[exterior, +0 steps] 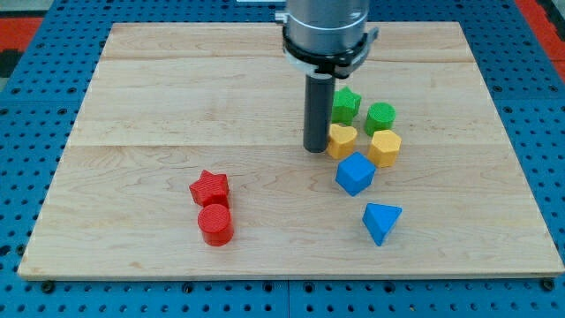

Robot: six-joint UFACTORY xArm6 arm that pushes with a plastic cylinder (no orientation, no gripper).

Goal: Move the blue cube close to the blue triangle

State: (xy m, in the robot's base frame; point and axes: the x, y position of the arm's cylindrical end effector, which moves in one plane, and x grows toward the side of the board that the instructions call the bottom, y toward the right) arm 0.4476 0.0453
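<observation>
The blue cube (355, 173) sits on the wooden board right of centre. The blue triangle (381, 221) lies below and slightly right of it, a short gap apart. My tip (315, 148) rests on the board up and to the left of the blue cube, right beside the left edge of a yellow heart-shaped block (342, 140). The tip is not touching the blue cube.
A green star (346, 104) and a green cylinder (380, 116) sit above the cube, with a yellow hexagon (385, 147) to its upper right. A red star (209, 187) and red cylinder (215, 223) sit at lower left. The board's edge (291, 276) runs along the bottom.
</observation>
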